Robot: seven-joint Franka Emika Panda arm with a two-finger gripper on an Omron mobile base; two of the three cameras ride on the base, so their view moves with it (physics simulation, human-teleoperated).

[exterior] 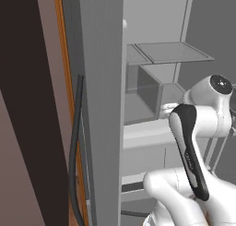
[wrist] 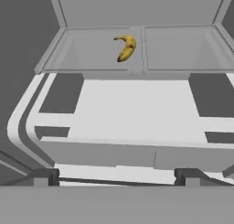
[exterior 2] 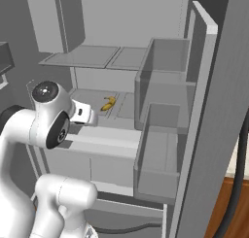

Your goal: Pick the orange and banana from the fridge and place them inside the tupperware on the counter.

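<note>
Jaws (wrist: pixel 117 175) spread wide, empty, facing the banana (wrist: pixel 125 47) on the fridge (exterior 2: pixel 160 135) shelf.

My two base cameras flank the open tall grey fridge (exterior 2: pixel 160 110); my hand camera looks closely along its pale grey shelf (wrist: pixel 137 109).

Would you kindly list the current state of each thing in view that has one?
fridge: door open, shelves exposed.
banana: lying loose on a fridge shelf, not held.
gripper: open, fingers apart, empty, short of the banana.
</note>
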